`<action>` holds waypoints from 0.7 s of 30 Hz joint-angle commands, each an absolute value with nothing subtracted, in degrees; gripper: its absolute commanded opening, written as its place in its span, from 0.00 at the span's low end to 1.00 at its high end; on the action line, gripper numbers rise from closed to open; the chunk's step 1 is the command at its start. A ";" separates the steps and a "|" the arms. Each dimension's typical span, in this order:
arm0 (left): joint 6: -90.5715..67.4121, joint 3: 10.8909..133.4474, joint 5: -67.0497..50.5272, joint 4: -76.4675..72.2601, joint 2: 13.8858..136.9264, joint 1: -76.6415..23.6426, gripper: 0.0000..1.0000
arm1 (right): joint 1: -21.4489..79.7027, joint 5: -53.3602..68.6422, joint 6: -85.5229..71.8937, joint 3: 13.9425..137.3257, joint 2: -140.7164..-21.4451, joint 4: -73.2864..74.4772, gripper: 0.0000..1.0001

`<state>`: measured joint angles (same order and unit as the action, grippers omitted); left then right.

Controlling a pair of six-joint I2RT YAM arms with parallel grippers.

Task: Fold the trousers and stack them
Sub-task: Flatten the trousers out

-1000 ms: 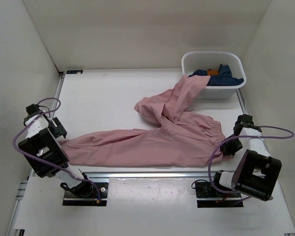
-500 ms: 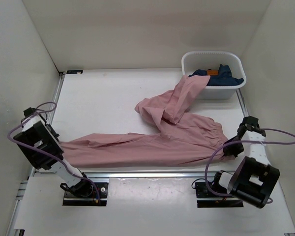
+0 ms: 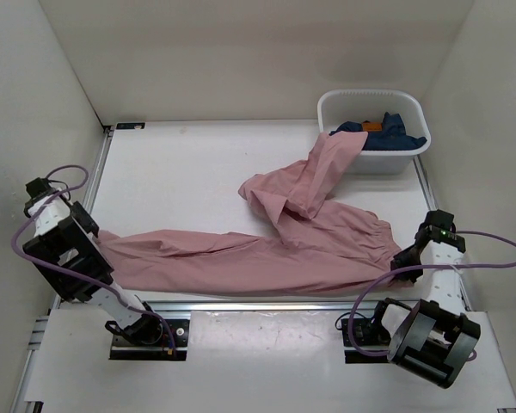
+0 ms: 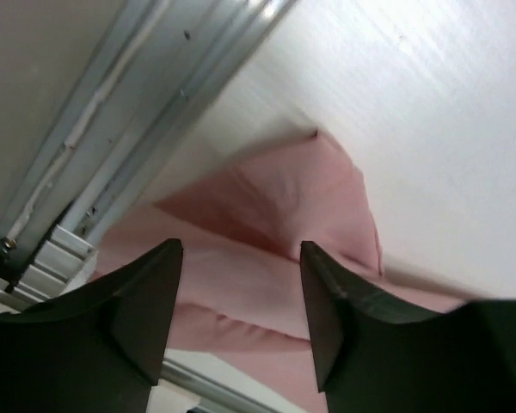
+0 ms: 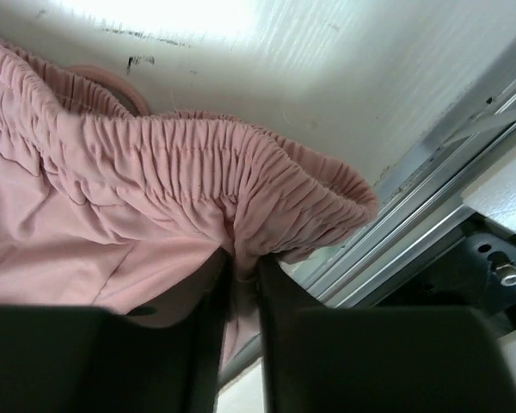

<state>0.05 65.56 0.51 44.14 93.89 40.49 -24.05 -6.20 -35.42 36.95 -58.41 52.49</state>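
The trousers [image 3: 267, 249] lie spread along the near edge of the worktop [image 3: 181, 163]; one leg runs left, the other doubles back with its end against the tub [image 3: 378, 160]; the left pincer [image 4: 241, 258] is released, fingers apart over the leg end; the right pincer [image 5: 241, 280] is clenched on the gathered waistband.

A lab test cell: white enclosure walls [image 3: 241, 52], aluminium rails [image 3: 267, 305].

We list: trousers [image 3: 241, 258], thin matt cloth, waistband [image 5: 241, 163] ruched; table [image 3: 181, 163], white matt board, faintly grained; rail [image 3: 267, 304], brushed metal; tub [image 3: 374, 162], smooth white plastic.
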 commanded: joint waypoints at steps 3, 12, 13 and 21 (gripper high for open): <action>0.00 71.36 -0.97 40.08 93.77 41.04 0.77 | -24.43 -9.14 -35.33 38.05 -57.57 52.56 0.43; 0.00 67.33 -2.19 39.47 98.88 40.52 0.84 | -22.52 -5.89 -37.61 44.02 -53.27 55.80 0.71; 0.00 67.32 -2.20 39.46 99.49 40.52 0.85 | -21.11 -6.93 -39.10 45.25 -52.04 56.51 0.71; 0.00 66.72 0.26 37.27 104.94 39.20 0.81 | -0.22 -14.24 -45.96 46.15 -54.65 55.22 0.70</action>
